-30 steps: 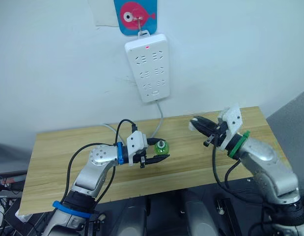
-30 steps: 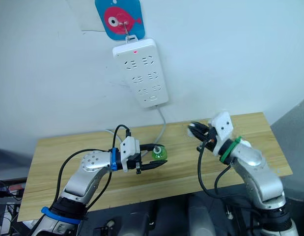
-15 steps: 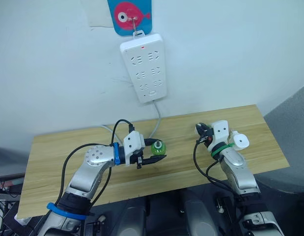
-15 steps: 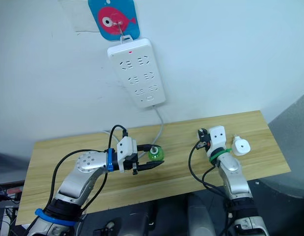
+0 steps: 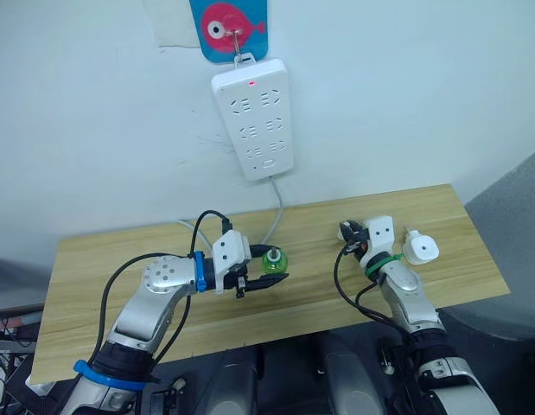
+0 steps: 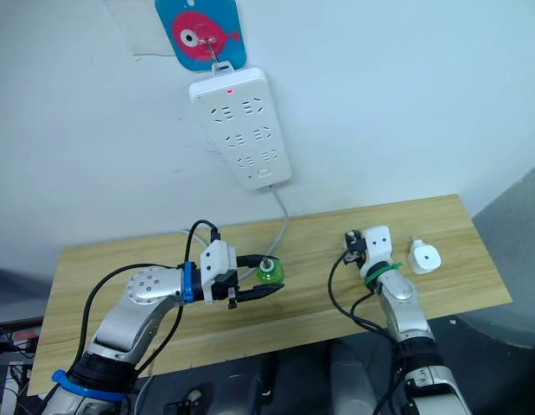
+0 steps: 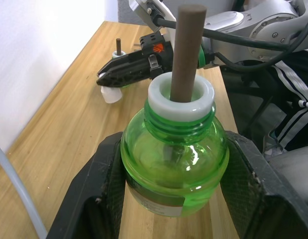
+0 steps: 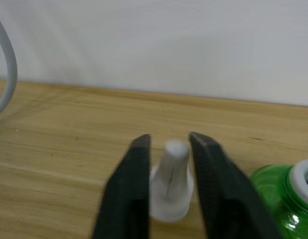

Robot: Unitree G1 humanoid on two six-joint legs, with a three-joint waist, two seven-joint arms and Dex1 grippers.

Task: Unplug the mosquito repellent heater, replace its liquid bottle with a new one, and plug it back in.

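A green liquid bottle (image 7: 173, 169) with a white collar and a brown wick is held upright above the wooden table (image 5: 103, 259). My left gripper (image 5: 279, 264) is shut on its sides. The white mosquito repellent heater (image 5: 420, 250) lies unplugged on the table near the right end, apart from both grippers. My right gripper (image 5: 346, 232) sits low over the table between the bottle and the heater. Its fingers (image 8: 129, 189) are opening around a small white cap (image 8: 169, 186), which stands at table level.
A long white power strip (image 5: 254, 117) with a red light hangs on the wall from a fish-shaped hook (image 5: 228, 24). Its grey cable (image 5: 277, 216) runs down to the table just behind the bottle. The table's front edge runs close below both arms.
The head view has shifted since a second ago. My right arm has come down from raised over the table to low near its surface, and its gripper is opening around the cap. The left gripper keeps the bottle.
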